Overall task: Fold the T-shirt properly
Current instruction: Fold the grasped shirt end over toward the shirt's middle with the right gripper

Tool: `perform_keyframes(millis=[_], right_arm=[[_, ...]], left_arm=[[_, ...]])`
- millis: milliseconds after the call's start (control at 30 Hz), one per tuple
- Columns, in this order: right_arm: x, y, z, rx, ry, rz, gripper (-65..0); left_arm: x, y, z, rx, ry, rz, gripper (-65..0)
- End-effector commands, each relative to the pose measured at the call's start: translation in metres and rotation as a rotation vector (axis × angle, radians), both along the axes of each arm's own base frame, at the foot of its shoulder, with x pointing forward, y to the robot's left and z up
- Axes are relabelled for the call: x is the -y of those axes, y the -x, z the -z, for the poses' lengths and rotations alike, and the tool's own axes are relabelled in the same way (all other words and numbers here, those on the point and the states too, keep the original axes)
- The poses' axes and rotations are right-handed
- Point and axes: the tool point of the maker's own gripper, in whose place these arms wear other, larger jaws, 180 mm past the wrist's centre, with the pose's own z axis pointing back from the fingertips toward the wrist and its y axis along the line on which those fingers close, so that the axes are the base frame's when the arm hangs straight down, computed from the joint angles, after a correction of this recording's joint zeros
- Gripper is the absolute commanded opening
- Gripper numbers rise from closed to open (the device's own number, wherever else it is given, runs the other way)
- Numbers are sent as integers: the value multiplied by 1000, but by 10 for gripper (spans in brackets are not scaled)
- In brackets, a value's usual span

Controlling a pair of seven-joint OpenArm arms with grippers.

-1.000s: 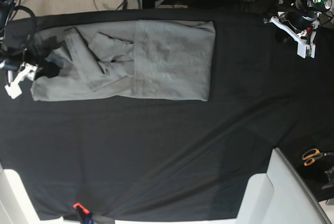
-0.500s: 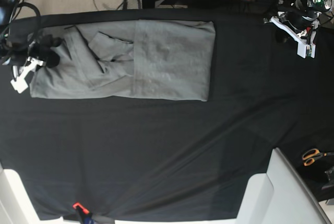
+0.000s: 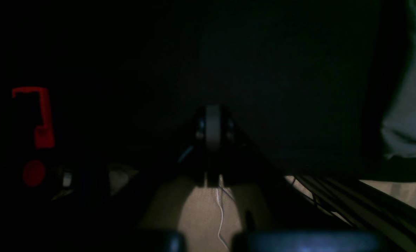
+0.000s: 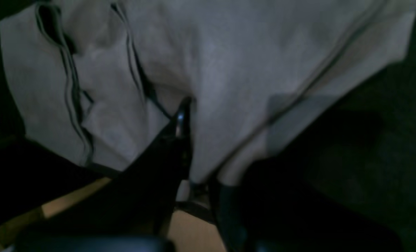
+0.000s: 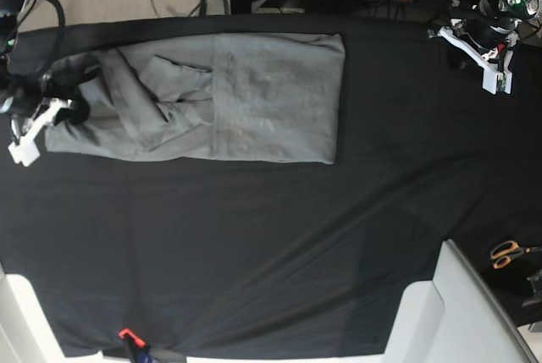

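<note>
The grey T-shirt [image 5: 220, 96] lies flat on the bench [image 5: 254, 244], which is covered with a black cloth. It is partly folded into a long strip. The end far from the right claw is smooth and square. The end near the right claw is bunched up, with a sleeve and loose folds on top.

The right claw [image 5: 74, 111] sits right at that bunched end. In the right wrist view its two dark fingers [image 4: 180, 122] are pinched close together, and grey cloth from the edge of the shirt goes down between them. So the right claw is closed tight on the T-shirt edge. The rest of the shirt spreads away in front of the claw, and the black cloth is off to one side of it.

The left claw [image 5: 495, 79] is well away from the shirt, out past the smooth end, at the far corner of the bench. In the left wrist view its fingers [image 3: 213, 140] are pressed together with nothing between them. It holds nothing. A bit of grey shirt shows far off to the side of it.

Orange scissors [image 5: 506, 254] lie off the bench edge, on the left claw's side.
</note>
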Motion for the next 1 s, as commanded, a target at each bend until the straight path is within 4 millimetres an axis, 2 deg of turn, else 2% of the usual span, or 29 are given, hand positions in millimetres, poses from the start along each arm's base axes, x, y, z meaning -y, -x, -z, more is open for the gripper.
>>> perform_keyframes(millis=[0,100,433,567,633,800,967], right_arm=[[5,-14,-16,58,10,26,-644],[-10,-13,-22,47,24,22,-644],[-83,-16,-38,-19,17,18,-644],[-114,-11,-41,-67,2,25,-644],[-131,-7,-39,-83,-2,26,-644],[-167,17,-26,-195,2,18,-644],[-187,33,-15,-268,60,33,-645]], left_arm=[[-4,-5,-7,27,-12,6,-650],[-4,-5,-7,27,-12,6,-650],[-4,-5,-7,27,-12,6,-650],[-4,-5,-7,27,-12,6,-650],[-4,-5,-7,27,-12,6,-650],[-4,-5,-7,27,-13,4,-650],[-4,-5,-7,27,-14,5,-650]])
